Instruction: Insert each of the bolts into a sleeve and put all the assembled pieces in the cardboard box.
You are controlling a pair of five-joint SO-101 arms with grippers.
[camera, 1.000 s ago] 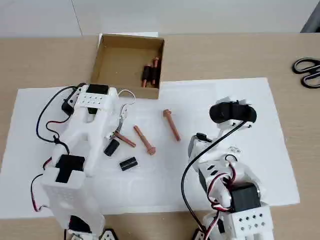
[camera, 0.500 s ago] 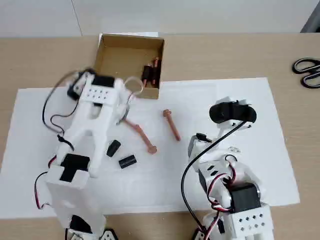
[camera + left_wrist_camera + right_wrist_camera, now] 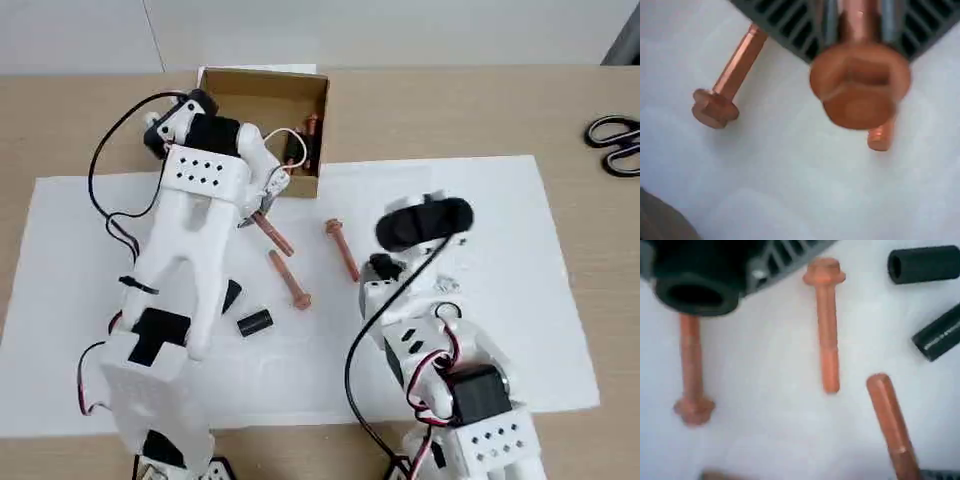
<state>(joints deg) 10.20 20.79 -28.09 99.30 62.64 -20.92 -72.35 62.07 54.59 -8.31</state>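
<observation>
White paper [image 3: 520, 210] covers the table [image 3: 450, 110]; left jaws clamp a bolt [image 3: 860, 92], right jaws clamp a sleeve [image 3: 696, 289].

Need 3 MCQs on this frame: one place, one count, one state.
1. Where are the assembled pieces?
A) in the cardboard box
B) beside the scissors
C) on the bare table

2. How many loose sleeves lie on the paper?
A) one
B) two
C) four

3. The left end effector is:
A) open
B) shut on a bolt
C) shut on a sleeve

Key:
1 A, they lie inside the box walls.
2 B, two black ones beside the left arm.
3 B, the bolt's head juts from its jaws.
</observation>
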